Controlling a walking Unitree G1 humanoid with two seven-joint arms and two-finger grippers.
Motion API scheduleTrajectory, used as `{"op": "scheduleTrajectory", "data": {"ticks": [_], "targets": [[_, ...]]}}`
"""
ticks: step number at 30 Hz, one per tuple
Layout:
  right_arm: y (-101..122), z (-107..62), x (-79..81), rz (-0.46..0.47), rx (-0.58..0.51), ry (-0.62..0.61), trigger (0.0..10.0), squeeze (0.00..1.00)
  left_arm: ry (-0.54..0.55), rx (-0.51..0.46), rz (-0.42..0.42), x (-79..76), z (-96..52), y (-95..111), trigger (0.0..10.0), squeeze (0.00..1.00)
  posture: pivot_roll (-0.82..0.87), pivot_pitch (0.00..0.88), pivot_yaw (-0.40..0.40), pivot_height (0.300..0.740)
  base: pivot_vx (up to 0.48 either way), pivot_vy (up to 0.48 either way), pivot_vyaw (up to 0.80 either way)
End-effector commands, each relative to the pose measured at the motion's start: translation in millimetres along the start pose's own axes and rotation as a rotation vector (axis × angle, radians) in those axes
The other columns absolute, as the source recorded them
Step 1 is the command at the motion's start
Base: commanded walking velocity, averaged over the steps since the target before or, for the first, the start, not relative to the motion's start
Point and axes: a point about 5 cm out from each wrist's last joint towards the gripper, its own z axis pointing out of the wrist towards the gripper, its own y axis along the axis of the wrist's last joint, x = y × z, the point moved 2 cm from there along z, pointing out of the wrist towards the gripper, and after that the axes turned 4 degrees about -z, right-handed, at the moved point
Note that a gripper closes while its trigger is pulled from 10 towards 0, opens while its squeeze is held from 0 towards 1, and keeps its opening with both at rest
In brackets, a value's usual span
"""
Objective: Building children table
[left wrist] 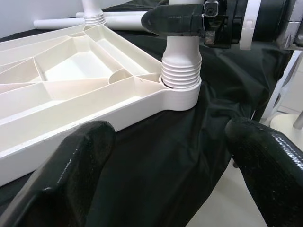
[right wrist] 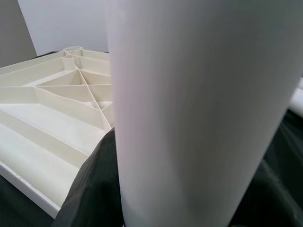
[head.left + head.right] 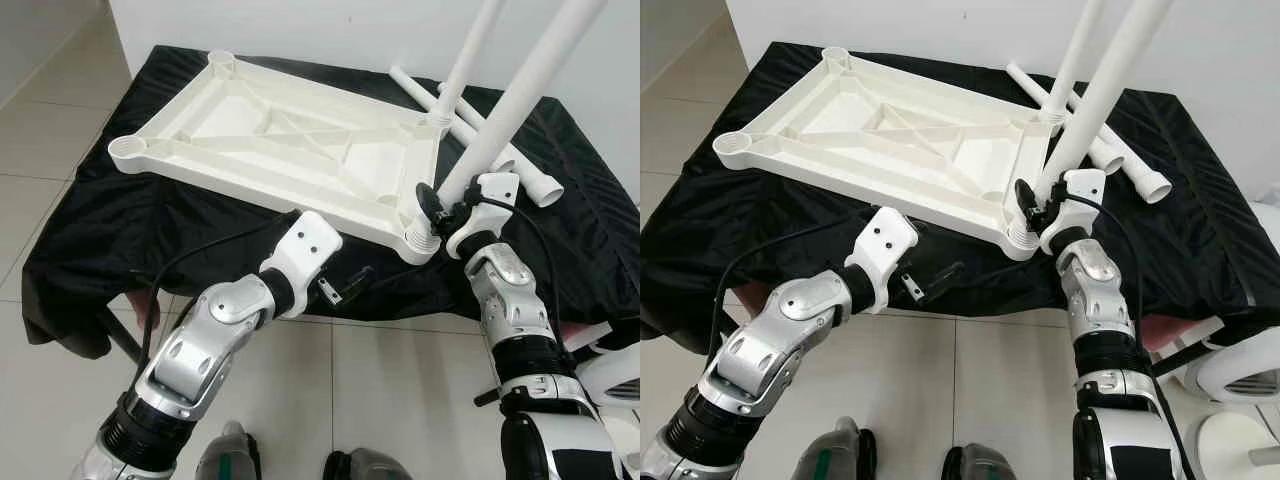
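White plastic is what you have before you: the tabletop (image 3: pixel 290 140) lies upside down, ribbed underside up, on the surface (image 3: pixel 130 220), which is draped in a black cloth. Your right hand (image 3: pixel 440 205) is clenched around a leg (image 3: pixel 500 120) just above its ribbed foot, and that foot sits in the corner socket (image 1: pixel 182 92) at the near right corner of the tabletop; the leg rises tilted up and to the right. You can see a second leg (image 3: pixel 470 60) standing in the far right corner socket, also leaning to the right. Two more legs (image 3: pixel 500 150) lie loose on the cloth behind and to the right of the tabletop, close together. Your left hand (image 3: pixel 345 287) hangs released at the near edge of the surface, fingers (image 1: pixel 75 175) spread apart with nothing between them, just below the tabletop's near rim and pointing toward the socket your right hand is working at. Both left corner sockets (image 3: pixel 128 152) of the tabletop stand open. Pale floor tiles (image 3: pixel 60 120) run around the surface.
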Motion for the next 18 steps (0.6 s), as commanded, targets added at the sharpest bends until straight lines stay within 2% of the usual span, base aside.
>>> {"op": "scheduleTrajectory", "data": {"ticks": [1,9,11,18], "targets": [[-19.8,-9.1,-5.5,0.022,0.080,-0.005,10.0,0.00,-0.089,0.005,0.006,-9.8,-0.7,1.4,10.0,0.00,0.09,0.069,-0.083,0.740,0.000,0.000,0.00],[-27.6,-12.6,2.1,0.016,0.081,0.098,10.0,0.00,-0.084,0.004,-0.011,-10.5,-2.9,2.0,10.0,0.00,0.09,0.077,-0.082,0.740,0.000,0.000,0.00],[-32.5,-11.9,2.5,-0.012,0.102,0.123,10.0,0.00,-0.084,0.004,-0.012,-10.9,-3.0,2.0,10.0,0.00,0.10,0.078,-0.084,0.740,0.000,0.000,0.00],[-35.6,-6.2,1.3,-0.026,0.147,0.151,10.0,0.00,-0.074,0.005,-0.017,-10.1,-5.4,2.3,10.0,0.00,0.10,0.079,-0.089,0.740,0.000,0.000,0.00]]}}
